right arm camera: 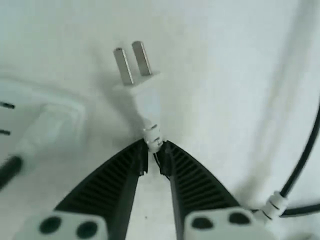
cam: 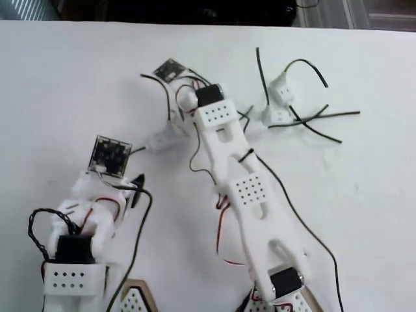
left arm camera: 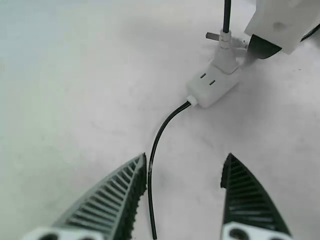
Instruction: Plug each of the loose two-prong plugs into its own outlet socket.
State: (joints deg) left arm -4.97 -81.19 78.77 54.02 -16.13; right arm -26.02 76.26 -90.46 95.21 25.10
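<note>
A white two-prong plug [right arm camera: 141,90] lies on the white table with its prongs bare. My right gripper [right arm camera: 154,150] is shut on the ribbed collar where its cord leaves the plug. Just beside it lies a white outlet socket [right arm camera: 40,122] on a black cord. In the left wrist view this socket [left arm camera: 210,85] shows two slots, with the plug [left arm camera: 226,52] and the right arm's gripper right behind it. My left gripper [left arm camera: 185,162] is open, low over the table, with the socket's black cord [left arm camera: 157,145] running between its fingers. In the high view the socket [cam: 159,138] is mid-table.
Farther right lie two more white plug-and-socket pieces [cam: 278,104] with tangled black cords [cam: 318,120]. The right arm [cam: 240,175] stretches diagonally across the middle of the table. The left arm [cam: 84,227] sits at the front left. The table's far edge [cam: 195,23] runs along the back.
</note>
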